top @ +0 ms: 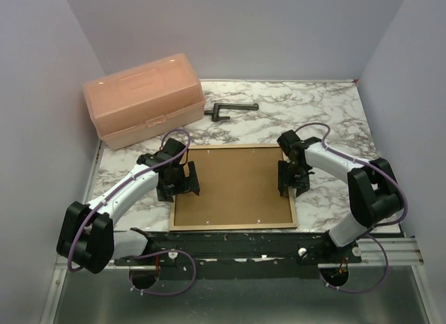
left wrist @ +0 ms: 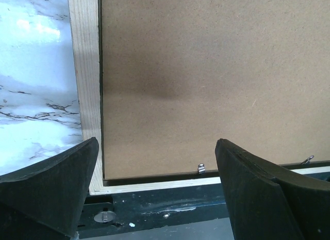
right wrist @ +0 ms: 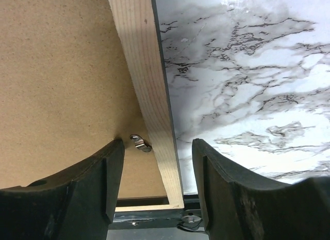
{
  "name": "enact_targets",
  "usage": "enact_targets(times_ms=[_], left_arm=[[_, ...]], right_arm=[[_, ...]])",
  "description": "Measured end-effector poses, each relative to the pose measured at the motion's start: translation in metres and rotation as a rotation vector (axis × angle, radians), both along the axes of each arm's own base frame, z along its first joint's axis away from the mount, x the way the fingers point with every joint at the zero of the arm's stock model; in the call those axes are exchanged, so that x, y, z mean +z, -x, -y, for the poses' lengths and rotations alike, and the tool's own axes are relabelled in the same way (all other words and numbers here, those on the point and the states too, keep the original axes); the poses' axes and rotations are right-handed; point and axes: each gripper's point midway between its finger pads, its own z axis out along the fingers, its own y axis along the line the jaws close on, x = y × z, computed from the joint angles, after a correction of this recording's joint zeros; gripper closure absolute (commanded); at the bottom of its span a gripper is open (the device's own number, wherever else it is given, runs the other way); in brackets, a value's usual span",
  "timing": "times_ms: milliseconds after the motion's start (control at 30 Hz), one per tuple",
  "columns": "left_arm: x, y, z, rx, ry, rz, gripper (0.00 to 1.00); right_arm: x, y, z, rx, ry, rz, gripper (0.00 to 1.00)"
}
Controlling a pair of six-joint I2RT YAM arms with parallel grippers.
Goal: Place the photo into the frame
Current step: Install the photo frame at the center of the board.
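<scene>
The left gripper [top: 179, 181] hangs spread wide over the left rail of the frame [top: 233, 227], gripping nothing. The right gripper [right wrist: 157, 144], jaws partway apart, straddles the right rail beside a small metal clip [right wrist: 139, 142]. The frame lies flat mid-table, tan wood up, brown backing board [top: 233, 184] inside it, with marble table [top: 334, 122] showing on both sides.

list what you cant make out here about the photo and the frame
- photo: in no view; whether it lies under the backing board cannot be told.
- frame: its pane and front face are turned down, hidden by the board in every view.
- right gripper: right wrist view looks straight down, so its height over the frame's rail is unclear.
- dark tool by the pink box: too small in the top view to identify.
</scene>
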Motion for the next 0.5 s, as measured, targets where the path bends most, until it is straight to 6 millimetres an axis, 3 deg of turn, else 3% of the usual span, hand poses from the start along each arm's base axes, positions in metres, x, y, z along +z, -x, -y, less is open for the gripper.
enact_targets(times_ms=[167,233,433,467,500], left_arm=[[-0.0001,0.0001,0.0,0.0,0.0,0.0,0.02],[-0.0002,0.0002,0.0001,0.0,0.0,-0.001,0.02],[-0.0001,-0.001,-0.0012,0.007,0.003,-0.001,0.02],[-0.0001,-0.0017,-0.0021,0.01,0.003,0.0,0.02],[-0.0001,-0.0025,-0.0031,0.014,0.003,0.001,0.02]], right_arm=[[-0.0002,-0.0021,-0.0005,0.009,0.001,0.004,0.86],[0.0005,-0.0015,0.0027,0.02,0.015,0.004,0.97],[0.0035,-0.0024,0.0055,0.045,0.026,0.008,1.0],[0.0035,-0.0025,0.0055,0.045,0.026,0.009,0.98],[0.0037,-0.0025,0.0055,0.045,0.026,0.009,0.87]])
